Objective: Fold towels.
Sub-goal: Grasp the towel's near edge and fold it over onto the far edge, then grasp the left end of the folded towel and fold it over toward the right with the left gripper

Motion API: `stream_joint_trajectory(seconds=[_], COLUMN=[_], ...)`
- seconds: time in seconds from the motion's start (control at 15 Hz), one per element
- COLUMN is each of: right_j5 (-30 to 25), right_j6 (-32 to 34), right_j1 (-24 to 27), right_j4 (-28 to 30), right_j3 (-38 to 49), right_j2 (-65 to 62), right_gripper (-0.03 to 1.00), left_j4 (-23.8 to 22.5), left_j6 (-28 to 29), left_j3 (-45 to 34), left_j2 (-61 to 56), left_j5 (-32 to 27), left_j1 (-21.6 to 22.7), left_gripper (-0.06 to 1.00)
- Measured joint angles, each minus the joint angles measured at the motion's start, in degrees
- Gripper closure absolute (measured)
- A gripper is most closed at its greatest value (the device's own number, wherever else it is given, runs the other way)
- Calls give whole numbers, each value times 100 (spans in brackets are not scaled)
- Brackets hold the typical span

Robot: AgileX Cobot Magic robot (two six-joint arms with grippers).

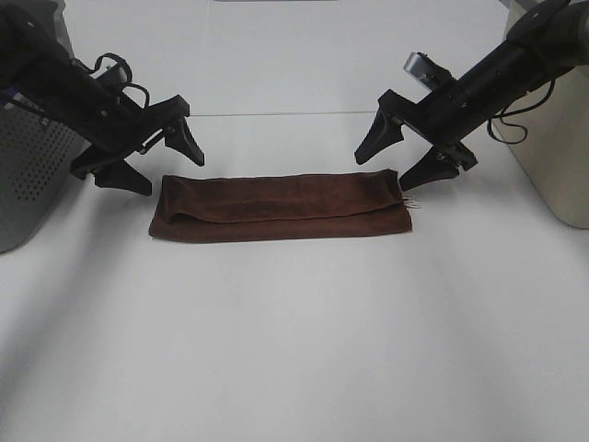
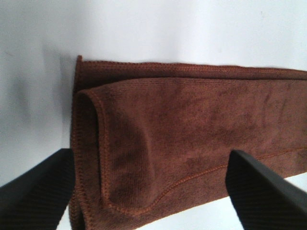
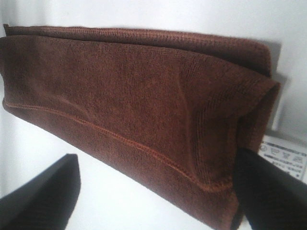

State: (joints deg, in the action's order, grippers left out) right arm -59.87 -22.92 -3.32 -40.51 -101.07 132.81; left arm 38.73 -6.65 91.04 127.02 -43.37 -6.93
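Note:
A dark reddish-brown towel (image 1: 276, 207) lies on the white table, folded into a long narrow strip, with a small white tag at its right end. My left gripper (image 1: 161, 164) is open and empty, just above and behind the strip's left end. My right gripper (image 1: 394, 164) is open and empty above the strip's right end. The left wrist view shows the towel's (image 2: 192, 129) folded left end between the two black fingers (image 2: 38, 191). The right wrist view shows the towel's (image 3: 134, 96) right end, the white tag (image 3: 283, 155) and black fingers (image 3: 268, 191).
A grey perforated box (image 1: 32, 175) stands at the table's left edge. A beige box (image 1: 557, 157) stands at the right edge. The white table (image 1: 294, 341) stretches bare toward the front.

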Motion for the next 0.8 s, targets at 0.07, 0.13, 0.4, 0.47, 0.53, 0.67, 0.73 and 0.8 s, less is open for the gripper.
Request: stream_joint_trajectory(seconds=[0.07,0.13,0.4,0.47,0.53,0.67,0.73,0.8], right_j5=[0,-6,-29,-46,-69,-69,-69,-69], right_j6=[80,178,395,401,407,407,407,407], right_j1=[0,0,0,0,0,0,0,0], right_j4=[166,332,636,642,647,647,659,665], right_j3=[-23,-23,-23,-23,-23,-23,-23,-23], right_j2=[-103,-155,-160,-160,-160,-160,-160,-160], right_gripper=[15,15,15,15,15,15,15,15], left_j4=[-183,-286,-424,-413,-361,-92,69,172], left_j6=[92,201,355,355,355,286,132,6], left_j3=[6,23,23,23,23,29,29,40], left_j2=[-63,-69,241,309,367,458,498,533], left_j5=[-80,-223,-424,-424,-418,-418,-418,-418], left_j1=[0,0,0,0,0,0,0,0], left_gripper=[13,13,13,13,13,18,22,26])
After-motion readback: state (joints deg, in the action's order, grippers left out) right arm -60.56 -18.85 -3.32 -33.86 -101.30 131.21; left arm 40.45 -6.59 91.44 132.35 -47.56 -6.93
